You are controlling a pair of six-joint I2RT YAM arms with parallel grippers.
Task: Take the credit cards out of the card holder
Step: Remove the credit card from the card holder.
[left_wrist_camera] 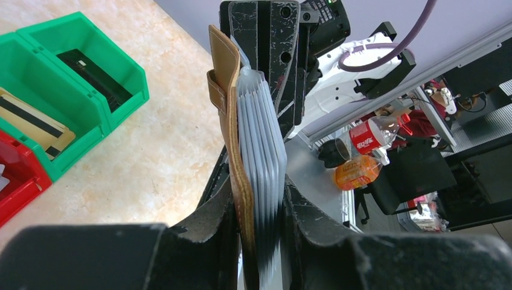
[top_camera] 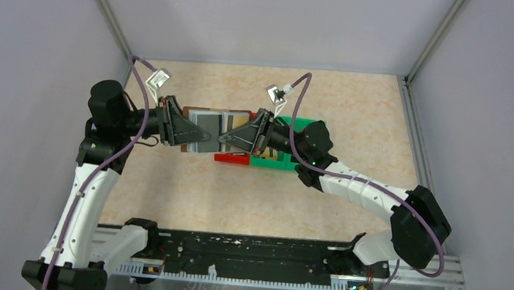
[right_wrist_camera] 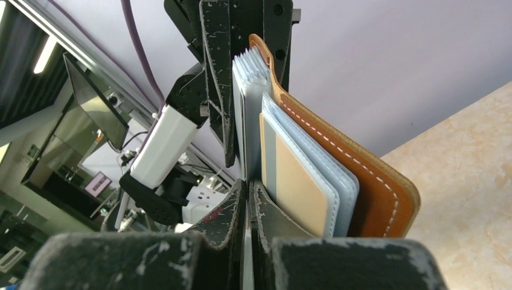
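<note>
Pressed together with the left pincer (left_wrist_camera: 258,196) on the brown cover and fanned clear pockets of the card holder (left_wrist_camera: 224,66). Pinched shut with the right pincer (right_wrist_camera: 247,187), from the opposite side, on a thin pocket leaf. Held open between both, up off the desk (left_wrist_camera: 163,139), mid-scene. Tucked in a pocket beside that leaf: a gold credit card (right_wrist_camera: 296,181). Below, near and right: two green bins (left_wrist_camera: 130,96), with a gold striped card (left_wrist_camera: 30,124) in one and a dark card (left_wrist_camera: 96,75) in the other. Just left of them, a red bin (left_wrist_camera: 18,175).
</note>
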